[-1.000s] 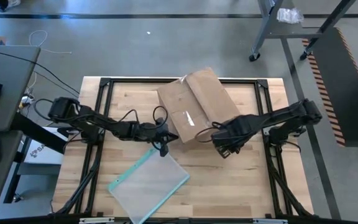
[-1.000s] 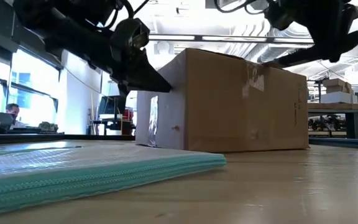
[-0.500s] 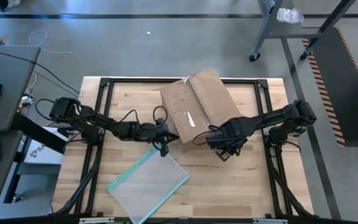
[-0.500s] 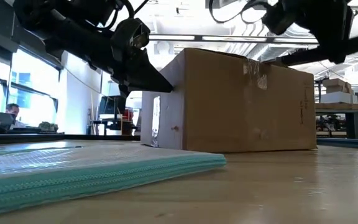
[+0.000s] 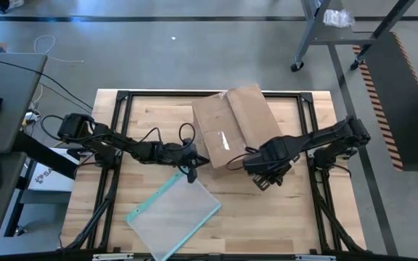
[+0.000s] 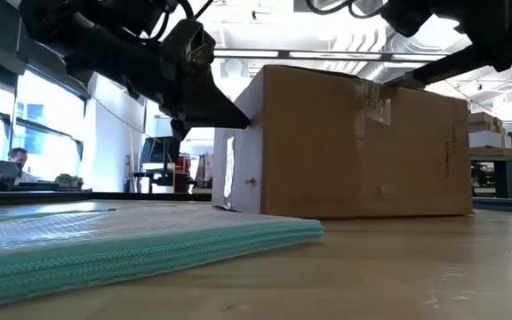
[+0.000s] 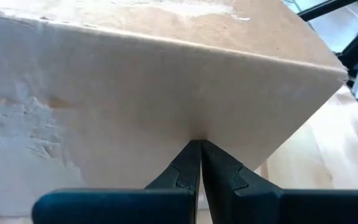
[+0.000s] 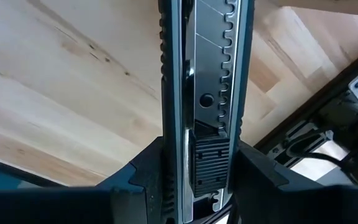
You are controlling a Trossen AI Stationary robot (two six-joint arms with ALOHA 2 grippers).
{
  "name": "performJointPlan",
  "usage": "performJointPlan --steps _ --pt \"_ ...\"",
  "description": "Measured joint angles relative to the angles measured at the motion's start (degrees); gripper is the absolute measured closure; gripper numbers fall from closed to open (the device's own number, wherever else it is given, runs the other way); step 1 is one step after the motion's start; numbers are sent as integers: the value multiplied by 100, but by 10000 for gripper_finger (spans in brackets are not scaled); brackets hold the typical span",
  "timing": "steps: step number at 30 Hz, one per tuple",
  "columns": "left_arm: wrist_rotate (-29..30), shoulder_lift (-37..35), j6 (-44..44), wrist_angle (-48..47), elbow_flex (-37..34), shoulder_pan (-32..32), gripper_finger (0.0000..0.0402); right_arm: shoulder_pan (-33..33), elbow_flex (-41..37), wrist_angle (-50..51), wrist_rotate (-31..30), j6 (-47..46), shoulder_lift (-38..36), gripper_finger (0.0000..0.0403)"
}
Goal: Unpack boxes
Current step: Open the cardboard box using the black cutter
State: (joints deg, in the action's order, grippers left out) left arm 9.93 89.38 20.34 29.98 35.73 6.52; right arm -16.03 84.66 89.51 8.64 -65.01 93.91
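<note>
From above, the right arm's own body covers its fingertips, and the low view cuts the right gripper (image 6: 469, 27) off at the top edge, so where the blade ends cannot be made out. The far side of the box (image 5: 231, 125) is hidden in the level view.

The left arm reaches in from the left, low over the table (image 5: 267, 217); the left gripper (image 7: 200, 146) has its fingers pressed together with nothing between them, their tips touching the box's left-hand wall. The right arm stretches in from the right, its gripper at the box's near right corner, level with the top — clamped on a snap-off utility knife (image 8: 205, 93), whose segmented blade and ridged slider fill the wrist view.

The box is plain brown cardboard, sitting at the far middle of the table, turned at an angle. Clear tape runs along its top seam and down one side, crinkled at the edge. A clear pouch with a teal edge (image 5: 174, 212) lies flat, near and to the left.
</note>
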Motion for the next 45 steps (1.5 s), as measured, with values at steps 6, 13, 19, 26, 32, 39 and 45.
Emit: performJointPlan --steps 6,13,19,26,32,39,45 --pt "0 -8 4 39 7 142 401 -270 0 6 8 -359 0 277" --pt "64 -9 4 11 9 240 401 -544 -411 40 48 -770 -70 277" --pt "114 -9 7 5 9 258 401 -597 -412 43 -218 -941 -68 277" --pt "135 -9 46 266 9 254 402 -486 -407 41 -256 -649 -68 277" --pt "375 2 -36 374 9 256 402 -459 -404 -162 -280 -396 -46 277" --pt "503 13 -37 438 0 254 402 -457 -404 -308 -328 -353 -46 277" --pt "558 276 12 776 -2 220 402 -446 -407 -388 -353 -230 -14 277"
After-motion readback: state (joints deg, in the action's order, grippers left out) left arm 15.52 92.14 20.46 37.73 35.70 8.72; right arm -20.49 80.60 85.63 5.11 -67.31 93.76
